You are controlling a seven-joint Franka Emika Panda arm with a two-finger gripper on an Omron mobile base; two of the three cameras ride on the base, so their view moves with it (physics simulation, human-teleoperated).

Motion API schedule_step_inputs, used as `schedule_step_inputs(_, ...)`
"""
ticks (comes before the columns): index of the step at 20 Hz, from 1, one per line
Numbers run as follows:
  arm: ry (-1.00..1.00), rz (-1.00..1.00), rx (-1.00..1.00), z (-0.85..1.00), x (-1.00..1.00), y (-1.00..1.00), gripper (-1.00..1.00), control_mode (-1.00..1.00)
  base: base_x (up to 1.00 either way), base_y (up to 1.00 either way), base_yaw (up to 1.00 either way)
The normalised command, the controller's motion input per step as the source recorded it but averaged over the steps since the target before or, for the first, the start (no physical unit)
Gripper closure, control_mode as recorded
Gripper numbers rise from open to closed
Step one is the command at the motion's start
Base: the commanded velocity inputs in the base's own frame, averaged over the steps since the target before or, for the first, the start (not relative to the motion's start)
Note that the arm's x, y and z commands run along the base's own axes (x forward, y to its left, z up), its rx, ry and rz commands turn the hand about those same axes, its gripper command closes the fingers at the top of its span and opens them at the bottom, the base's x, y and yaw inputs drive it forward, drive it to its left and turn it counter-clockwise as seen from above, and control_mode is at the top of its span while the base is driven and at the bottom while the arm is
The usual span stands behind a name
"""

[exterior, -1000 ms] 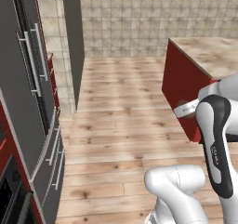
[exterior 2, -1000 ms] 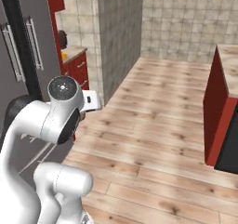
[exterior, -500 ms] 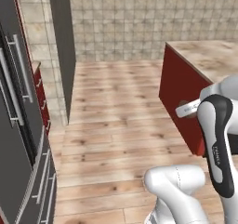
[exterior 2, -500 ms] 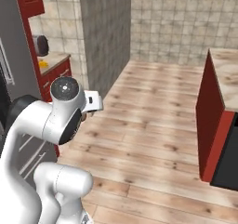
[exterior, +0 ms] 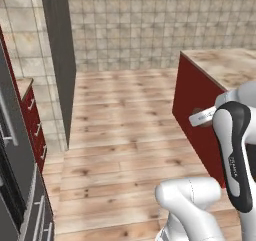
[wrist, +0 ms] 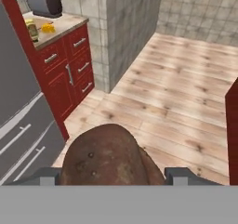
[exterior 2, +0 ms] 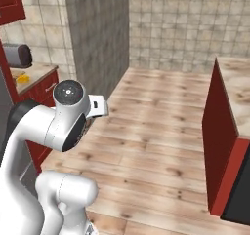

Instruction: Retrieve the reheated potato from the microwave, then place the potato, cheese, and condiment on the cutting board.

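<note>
Between hand [wrist: 111,180] fingers: potato [wrist: 109,155], gripped, above wooden floor [wrist: 176,93].

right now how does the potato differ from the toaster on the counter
The potato is brown, rough and rounded; the toaster is grey, smooth and boxy. The potato sits between the gripper fingertips, up close; the toaster stands far off on the counter.

You face a light plank floor [exterior: 125,115] running to a beige tiled back wall [exterior: 150,25] at twelve o'clock. A dark grey pillar [exterior 2: 97,34] stands at ten o'clock, red drawer cabinets [wrist: 69,69] beside it carrying a toaster [wrist: 44,0]. A red island [exterior 2: 222,146] sits at two o'clock.
</note>
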Motion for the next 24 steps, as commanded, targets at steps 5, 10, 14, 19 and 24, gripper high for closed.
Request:
schedule_step_inputs(5, 0.00, 0.00, 0.00, 0.00, 0.00, 0.00, 1.00, 1.00, 0.85, 0.00, -0.01)
schedule_step_inputs(10, 0.00, 0.00, 0.00, 0.00, 0.00, 0.00, 1.00, 1.00, 0.86, 0.00, 0.00)
schedule_step_inputs(14, 0.00, 0.00, 0.00, 0.00, 0.00, 0.00, 1.00, 1.00, 0.88, 0.00, 0.00)
schedule_step_inputs(19, 0.00, 0.00, 0.00, 0.00, 0.00, 0.00, 1.00, 1.00, 0.90, 0.00, 0.00)
schedule_step_inputs(24, 0.00, 0.00, 0.00, 0.00, 0.00, 0.00, 1.00, 1.00, 0.92, 0.00, 0.00)
